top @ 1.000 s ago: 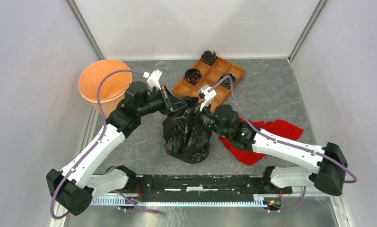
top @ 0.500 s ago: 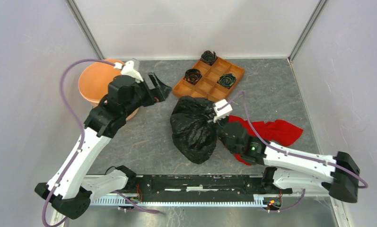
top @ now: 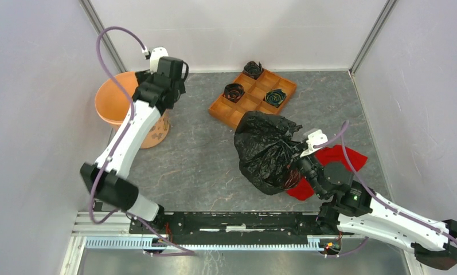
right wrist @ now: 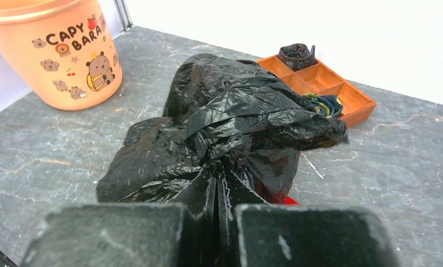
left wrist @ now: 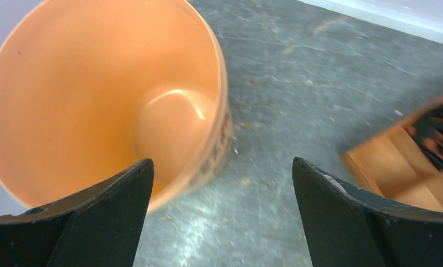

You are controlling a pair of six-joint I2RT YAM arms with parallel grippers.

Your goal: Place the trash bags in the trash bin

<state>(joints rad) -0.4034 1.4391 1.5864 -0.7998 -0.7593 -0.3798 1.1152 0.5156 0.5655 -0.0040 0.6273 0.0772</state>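
Note:
A large wrinkled black trash bag (top: 266, 152) hangs right of centre, its near edge over a red cloth (top: 343, 157). My right gripper (right wrist: 218, 179) is shut on a gathered fold of this bag (right wrist: 230, 122), seen from above at the bag's right side (top: 299, 156). Three small black wads sit in an orange tray (top: 246, 106); one wad (top: 234, 90) is in its left cell. The trash bin (top: 117, 100) stands upright at the far left. My left gripper (left wrist: 222, 167) hangs open and empty over the bin's right rim (left wrist: 222, 83).
White walls with metal corner posts close in the grey stone-patterned floor (top: 197, 154). The bin's side (right wrist: 69, 55) carries cartoon lettering. The tray (right wrist: 341, 97) lies just behind the bag. The arms' base rail (top: 243, 220) runs along the near edge.
My left gripper let go of the bag, opened and swung left to the bin. My right gripper shut on the bag and carried it right, partly over the red cloth.

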